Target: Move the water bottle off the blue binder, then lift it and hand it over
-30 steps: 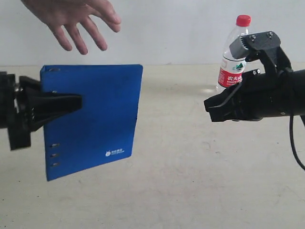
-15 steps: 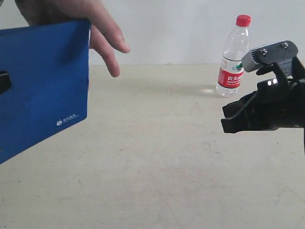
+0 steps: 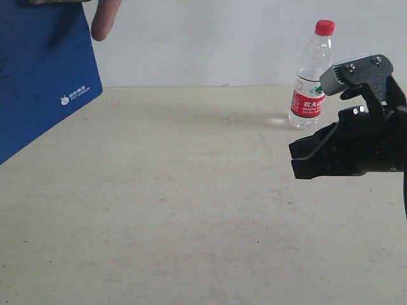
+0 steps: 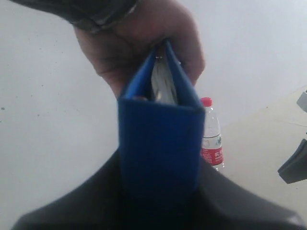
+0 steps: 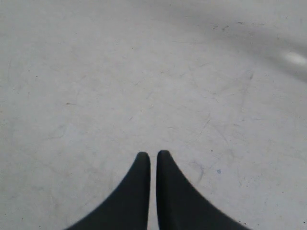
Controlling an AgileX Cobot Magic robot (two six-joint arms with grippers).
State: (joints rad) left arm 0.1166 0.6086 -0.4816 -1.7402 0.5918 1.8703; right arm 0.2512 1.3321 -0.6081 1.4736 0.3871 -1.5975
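Observation:
The blue binder [image 3: 38, 70] hangs in the air at the upper left of the exterior view, its white logo facing me. In the left wrist view I see the blue binder [image 4: 160, 143] edge-on, with my left gripper [image 4: 158, 177] shut on it, a dark jaw on each side. A person's hand [image 4: 139, 43] grips its far edge. The water bottle [image 3: 311, 76] stands upright on the table at the back right, apart from the binder; in the left wrist view the water bottle [image 4: 211, 139] shows behind the binder. My right gripper [image 3: 299, 159] hovers shut and empty in front of the bottle, over bare table [image 5: 153, 155].
A person's finger [image 3: 105, 19] lies on the binder's top edge. The beige table [image 3: 191, 210] stretches from the binder to the right arm. A white wall rises behind the table's far edge.
The binder has risen up and to the left, and the left arm has left the exterior view. The hand has closed on the binder. The right gripper barely moved.

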